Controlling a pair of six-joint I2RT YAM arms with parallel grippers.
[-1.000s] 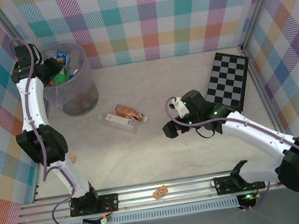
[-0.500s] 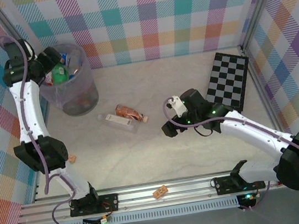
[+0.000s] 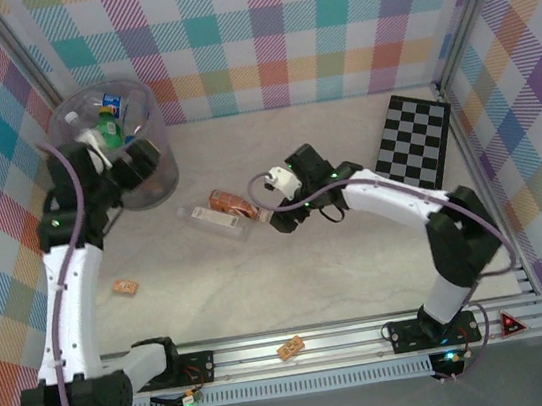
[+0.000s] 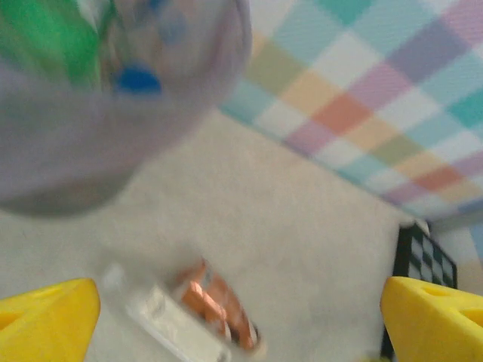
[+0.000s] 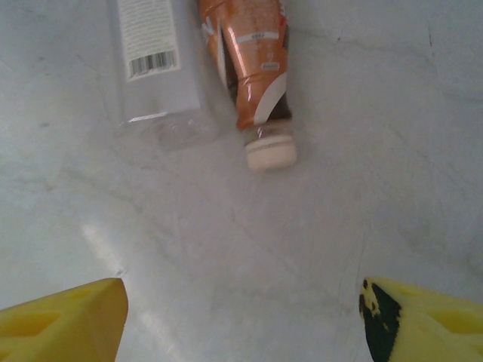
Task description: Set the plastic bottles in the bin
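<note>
Amber bottle (image 3: 234, 205) and clear bottle (image 3: 211, 221) lie on their sides on the pale table (image 3: 361, 271), pressed together along their length. They are left of centre, just near and right of the bin (image 3: 152, 184). The amber bottle is the farther of the pair, and its cream cap (image 5: 270, 153) points right. The clear bottle carries a white label with a barcode.

The bin stands upright in the far left corner, close to the checked wall (image 3: 266, 22). Through its open top a green bottle (image 3: 110, 133) shows among others with blue labels, heaped inside.

The left gripper (image 4: 240, 313) hangs by the bin's near-right side, above the table. Its yellow fingers (image 4: 45, 320) stand wide apart with nothing between them. In its wrist view the bin is a blur at upper left, and the two lying bottles are below it.

The right gripper (image 5: 241, 317) sits low over the table, just right of the amber bottle's cap. Its fingers (image 5: 64, 320) are spread on either side of bare table and grip nothing. The cap lies ahead of them, not between them.

A checkerboard (image 3: 414, 142) lies at the far right, by the right wall. One small wooden block (image 3: 125, 286) rests on the table at near left, well apart from the bottles. A second block (image 3: 291, 348) sits on the rail (image 3: 350, 333) at the near edge.
</note>
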